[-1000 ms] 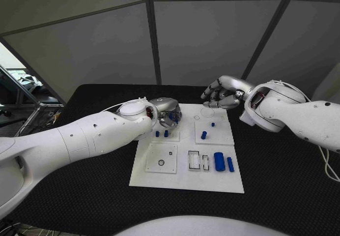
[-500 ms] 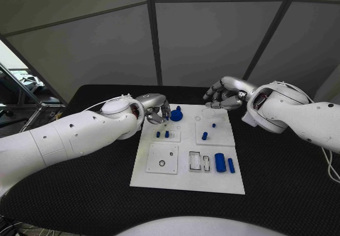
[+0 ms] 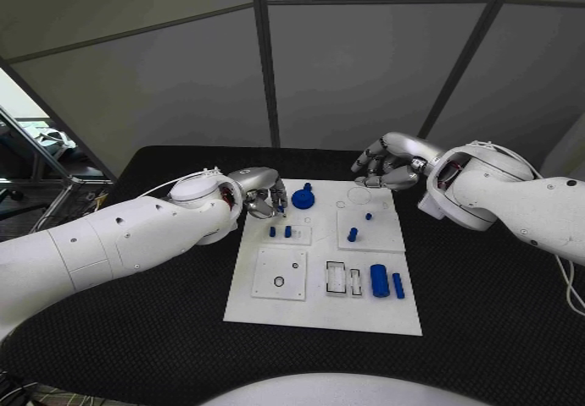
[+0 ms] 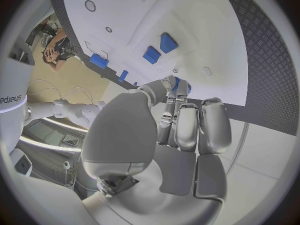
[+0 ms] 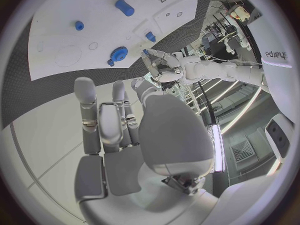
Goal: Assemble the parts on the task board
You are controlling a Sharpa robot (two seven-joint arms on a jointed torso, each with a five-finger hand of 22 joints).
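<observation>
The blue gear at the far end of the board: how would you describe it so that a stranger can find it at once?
Start at the white task board in the middle of the table, then go to its far edge, next to the left hand. The blue gear lies there. It is round, with a small blue part on its far side, and wider than the small blue pegs nearer to the robot.

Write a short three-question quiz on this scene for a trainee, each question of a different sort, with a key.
1. True or false: the right hand holds a blue part.
2. Which hand is nearer the round blue part at the far end of the task board? A) left hand B) right hand
3. Fill in: the two long blue parts lie at the board's near ____ corner, as the head view shows it.

Key: 1 false, its fingers hold nothing; 2 A; 3 right.
</observation>
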